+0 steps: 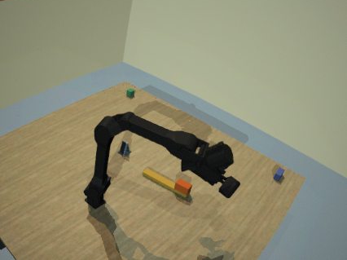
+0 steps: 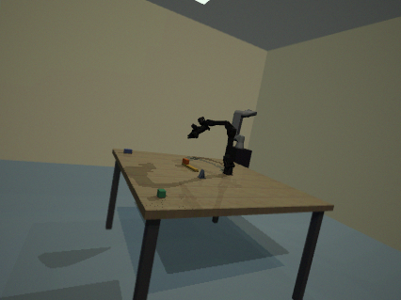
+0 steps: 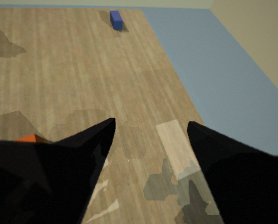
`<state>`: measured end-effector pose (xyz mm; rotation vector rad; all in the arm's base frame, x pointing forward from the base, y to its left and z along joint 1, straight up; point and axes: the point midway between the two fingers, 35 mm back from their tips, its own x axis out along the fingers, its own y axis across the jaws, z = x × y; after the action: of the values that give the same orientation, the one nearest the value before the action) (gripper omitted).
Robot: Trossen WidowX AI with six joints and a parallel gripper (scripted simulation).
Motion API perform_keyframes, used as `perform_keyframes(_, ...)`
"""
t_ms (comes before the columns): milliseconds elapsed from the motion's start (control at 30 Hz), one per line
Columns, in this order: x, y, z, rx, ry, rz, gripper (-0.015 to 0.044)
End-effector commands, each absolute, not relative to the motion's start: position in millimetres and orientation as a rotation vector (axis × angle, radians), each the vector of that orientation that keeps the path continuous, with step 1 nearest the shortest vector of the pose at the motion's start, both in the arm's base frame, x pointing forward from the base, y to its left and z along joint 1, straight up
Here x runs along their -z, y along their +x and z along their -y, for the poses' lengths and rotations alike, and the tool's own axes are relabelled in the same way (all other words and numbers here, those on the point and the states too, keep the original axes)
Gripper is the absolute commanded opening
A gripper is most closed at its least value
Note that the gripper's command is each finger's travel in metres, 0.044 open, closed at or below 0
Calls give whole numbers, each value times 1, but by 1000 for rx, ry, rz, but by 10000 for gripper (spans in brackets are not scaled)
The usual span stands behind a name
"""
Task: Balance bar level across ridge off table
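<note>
Top view: one bar (image 1: 166, 182), one ridge (image 1: 125, 148), two small cubes, pincer (image 3: 150, 137) wide and holding nothing.

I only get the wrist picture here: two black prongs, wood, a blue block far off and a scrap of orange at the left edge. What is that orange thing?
Observer: It is an orange block on one end of a yellow bar that lies flat on the table.
Operator: Is the robot holding that bar?
Observer: No. The gripper hangs open in the air, beside the bar's orange end.
Operator: So where is the ridge that the bar should sit on?
Observer: A small blue wedge stands on the table near the arm's base, apart from the bar's plain end.
Operator: Anything else out there?
Observer: A green cube sits near the table's far corner.
</note>
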<state>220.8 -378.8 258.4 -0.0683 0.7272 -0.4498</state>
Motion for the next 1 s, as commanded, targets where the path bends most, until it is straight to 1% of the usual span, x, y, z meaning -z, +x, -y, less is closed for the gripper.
perform_keyframes(0, -247, 239, 362, 355, -156, -805, 315)
perform_keyframes(500, -209, 285, 294, -33, -472, -1023, 315)
perform_keyframes(967, -181, 307, 224, -469, -797, -1148, 315)
